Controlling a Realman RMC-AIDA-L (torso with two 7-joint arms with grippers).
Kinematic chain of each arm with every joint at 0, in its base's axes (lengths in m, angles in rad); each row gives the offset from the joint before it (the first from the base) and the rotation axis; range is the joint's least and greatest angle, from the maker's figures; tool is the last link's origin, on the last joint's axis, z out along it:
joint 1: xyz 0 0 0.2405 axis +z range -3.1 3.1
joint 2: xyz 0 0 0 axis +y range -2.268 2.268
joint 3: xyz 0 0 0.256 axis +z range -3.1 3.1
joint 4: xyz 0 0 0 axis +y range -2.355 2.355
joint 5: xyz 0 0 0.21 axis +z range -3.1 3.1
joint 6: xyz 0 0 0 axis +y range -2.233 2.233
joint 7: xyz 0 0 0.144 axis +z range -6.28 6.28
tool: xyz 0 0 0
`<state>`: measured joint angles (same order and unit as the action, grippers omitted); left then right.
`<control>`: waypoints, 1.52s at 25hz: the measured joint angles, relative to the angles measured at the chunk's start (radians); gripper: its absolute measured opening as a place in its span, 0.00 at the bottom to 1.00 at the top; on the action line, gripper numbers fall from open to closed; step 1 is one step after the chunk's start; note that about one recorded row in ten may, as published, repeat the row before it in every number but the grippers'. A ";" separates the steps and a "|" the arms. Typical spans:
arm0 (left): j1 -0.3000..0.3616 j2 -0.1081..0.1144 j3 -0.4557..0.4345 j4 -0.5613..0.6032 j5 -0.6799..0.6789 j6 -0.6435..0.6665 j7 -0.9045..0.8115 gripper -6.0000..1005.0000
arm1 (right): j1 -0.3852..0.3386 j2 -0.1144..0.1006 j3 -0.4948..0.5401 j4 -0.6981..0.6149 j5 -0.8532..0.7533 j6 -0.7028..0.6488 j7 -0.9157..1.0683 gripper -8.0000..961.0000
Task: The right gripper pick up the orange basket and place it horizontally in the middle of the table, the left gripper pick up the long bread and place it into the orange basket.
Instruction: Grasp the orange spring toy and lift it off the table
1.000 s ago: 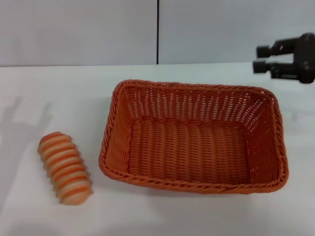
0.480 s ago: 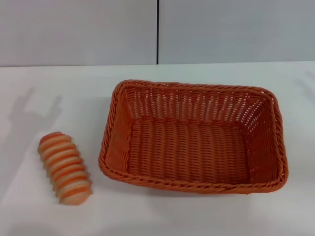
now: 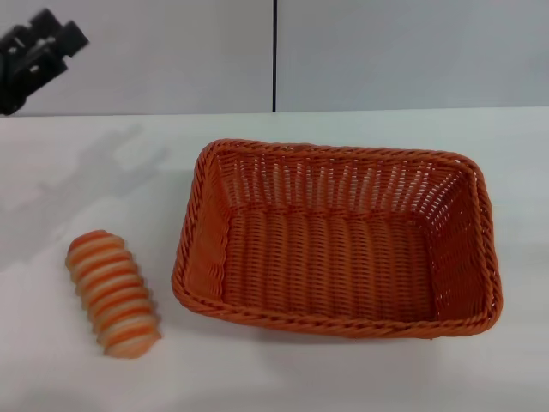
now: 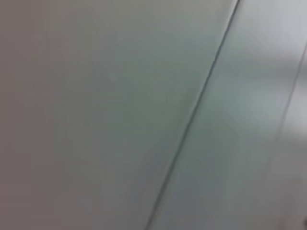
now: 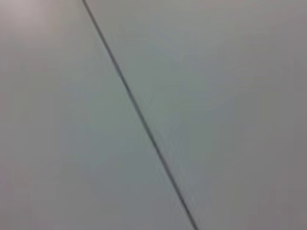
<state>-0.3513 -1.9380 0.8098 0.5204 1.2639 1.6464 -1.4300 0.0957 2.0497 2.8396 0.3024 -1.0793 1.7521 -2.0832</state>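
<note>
One large orange woven basket [image 3: 336, 238] set lengthwise mid-table [image 3: 86, 172], striped toy loaf [image 3: 113, 293] beside, awaiting left pincer [image 3: 39, 53], spread unclear.

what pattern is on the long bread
The long bread has ridged stripes alternating orange and cream along its length, seen best in the head view.

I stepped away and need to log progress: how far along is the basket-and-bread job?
Done so far, it seems: the orange basket lies lengthwise across the middle of the table, empty, and the right gripper is out of view. In hand: the left gripper is at the far left, high above the table, holding nothing. Left: the long bread lies on the table to the basket's left, to be picked up and placed inside.
</note>
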 joint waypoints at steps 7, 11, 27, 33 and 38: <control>-0.007 0.070 -0.003 0.158 0.198 0.002 -0.263 0.82 | -0.014 -0.004 0.038 -0.033 0.017 -0.005 0.000 0.46; 0.007 0.082 -0.003 0.275 0.338 0.038 -0.338 0.82 | -0.031 -0.005 0.038 -0.035 0.060 -0.011 0.010 0.46; 0.051 0.006 -0.198 0.421 0.715 0.021 -0.252 0.81 | -0.041 -0.005 0.040 -0.089 0.129 -0.024 0.026 0.46; 0.067 -0.022 -0.198 0.416 0.749 -0.012 -0.199 0.81 | -0.030 -0.004 0.040 -0.089 0.129 -0.026 0.026 0.46; 0.077 -0.040 -0.197 0.403 0.774 -0.043 -0.163 0.80 | -0.024 -0.004 0.040 -0.090 0.127 -0.027 0.027 0.46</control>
<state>-0.2748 -1.9779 0.6126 0.9233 2.0382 1.6033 -1.5926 0.0715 2.0455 2.8794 0.2120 -0.9525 1.7246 -2.0559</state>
